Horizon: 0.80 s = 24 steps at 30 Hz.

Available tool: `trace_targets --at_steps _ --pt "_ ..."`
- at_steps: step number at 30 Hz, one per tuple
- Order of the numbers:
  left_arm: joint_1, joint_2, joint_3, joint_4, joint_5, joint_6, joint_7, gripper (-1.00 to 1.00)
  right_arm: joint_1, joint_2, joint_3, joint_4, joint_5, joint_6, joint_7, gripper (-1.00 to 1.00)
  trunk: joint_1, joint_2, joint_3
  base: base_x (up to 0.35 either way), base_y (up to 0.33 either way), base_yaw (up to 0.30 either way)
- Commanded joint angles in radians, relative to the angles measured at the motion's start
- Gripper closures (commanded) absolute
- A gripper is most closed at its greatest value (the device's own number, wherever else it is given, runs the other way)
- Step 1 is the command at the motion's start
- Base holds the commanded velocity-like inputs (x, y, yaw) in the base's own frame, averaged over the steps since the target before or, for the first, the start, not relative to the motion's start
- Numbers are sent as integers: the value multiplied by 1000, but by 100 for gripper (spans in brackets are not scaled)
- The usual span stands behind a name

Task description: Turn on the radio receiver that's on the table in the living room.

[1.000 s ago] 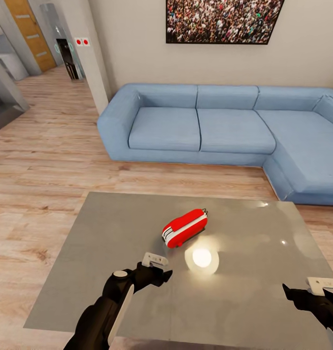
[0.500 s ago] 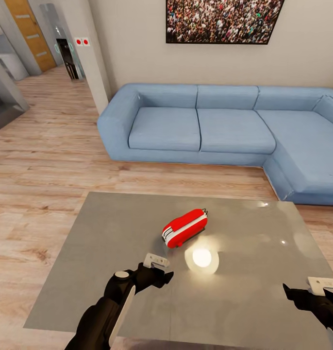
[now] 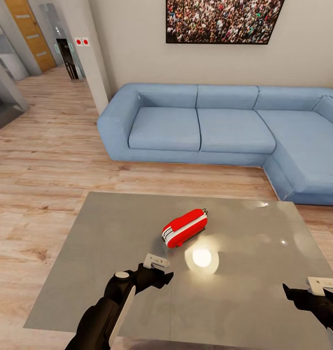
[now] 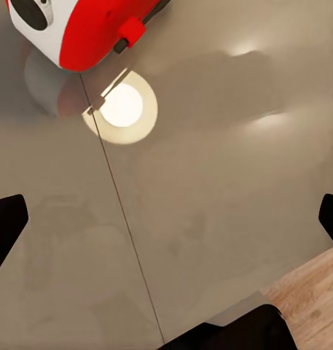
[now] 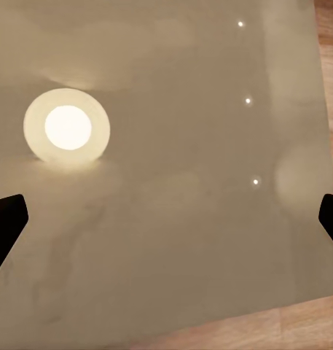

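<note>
Over the last second the left gripper (image 3: 159, 272) is creeping only slightly along the bench (image 3: 108, 228) and is now all but pausing (the approach looks barely begun), so the switch-on is not yet done. The radio receiver (image 3: 184, 227) is lying on its side near the bench's middle, beside a reflected lamp glow (image 3: 202, 258). It is sitting ahead of the left fingers (image 4: 6, 226), apart from them, untouched. Both pairs of fingers are spread wide and holding nothing; the right gripper (image 3: 302, 297) is hovering well apart.
</note>
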Motion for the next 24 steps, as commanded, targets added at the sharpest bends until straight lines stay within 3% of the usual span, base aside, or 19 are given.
trace_targets --at_steps 1,24 --pt "0 0 0 0 0 0 0 -100 0 0 0 0 0 0 0 -100 0 0 0 0 0 0" --pt "0 1 1 0 1 -2 0 -100 -13 -9 1 -13 1 0 -2 -100 0 0 0 0 0 0"
